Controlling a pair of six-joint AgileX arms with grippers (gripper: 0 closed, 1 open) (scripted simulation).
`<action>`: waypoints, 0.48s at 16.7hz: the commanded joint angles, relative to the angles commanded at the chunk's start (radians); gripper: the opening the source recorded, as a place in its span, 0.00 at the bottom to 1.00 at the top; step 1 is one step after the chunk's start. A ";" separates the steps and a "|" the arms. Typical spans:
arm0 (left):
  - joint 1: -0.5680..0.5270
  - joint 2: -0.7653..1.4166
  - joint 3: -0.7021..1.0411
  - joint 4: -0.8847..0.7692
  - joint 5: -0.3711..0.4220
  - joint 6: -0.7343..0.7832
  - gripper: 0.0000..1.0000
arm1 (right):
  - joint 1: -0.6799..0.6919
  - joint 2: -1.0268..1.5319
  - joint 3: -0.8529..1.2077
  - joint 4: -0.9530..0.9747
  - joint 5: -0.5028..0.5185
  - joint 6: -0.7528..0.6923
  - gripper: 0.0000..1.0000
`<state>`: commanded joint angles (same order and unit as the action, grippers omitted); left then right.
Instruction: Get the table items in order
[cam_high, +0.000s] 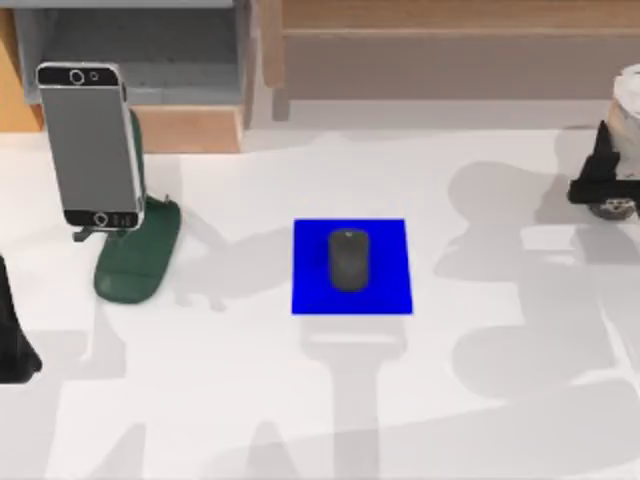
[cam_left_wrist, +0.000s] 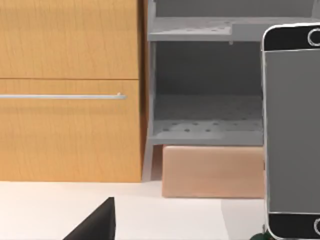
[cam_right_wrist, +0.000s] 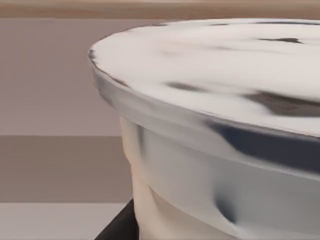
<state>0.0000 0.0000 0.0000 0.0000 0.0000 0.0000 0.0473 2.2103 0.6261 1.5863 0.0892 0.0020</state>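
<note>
White table (cam_high: 250, 400), wooden cabinets behind. Milk tea cup (cam_high: 628, 110) at far right edge, right gripper (cam_high: 605, 185) against it, grip unclear. Probably thin-walled, slippery, top-heavy; best held mid-body.

Left arm (cam_high: 12, 340) low at left edge; right gripper (cam_high: 605, 185) perhaps grasping.

Even, bright light. Soft grey overlapping shadows spread across the table (cam_high: 300, 420), heaviest lower right of the top view. Cup (cam_right_wrist: 225, 125) in the right wrist view smeared, out of focus.
</note>
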 joint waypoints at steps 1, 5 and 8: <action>0.000 0.000 0.000 0.000 0.000 0.000 1.00 | 0.000 -0.007 -0.001 -0.006 0.000 0.000 0.00; 0.000 0.000 0.000 0.000 0.000 0.000 1.00 | 0.000 -0.029 -0.004 -0.025 0.000 0.000 0.00; 0.000 0.000 0.000 0.000 0.000 0.000 1.00 | 0.000 -0.025 -0.001 -0.023 -0.001 0.002 0.00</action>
<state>0.0000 0.0000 0.0000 0.0000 0.0000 0.0000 0.0474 2.1854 0.6254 1.5634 0.0887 0.0038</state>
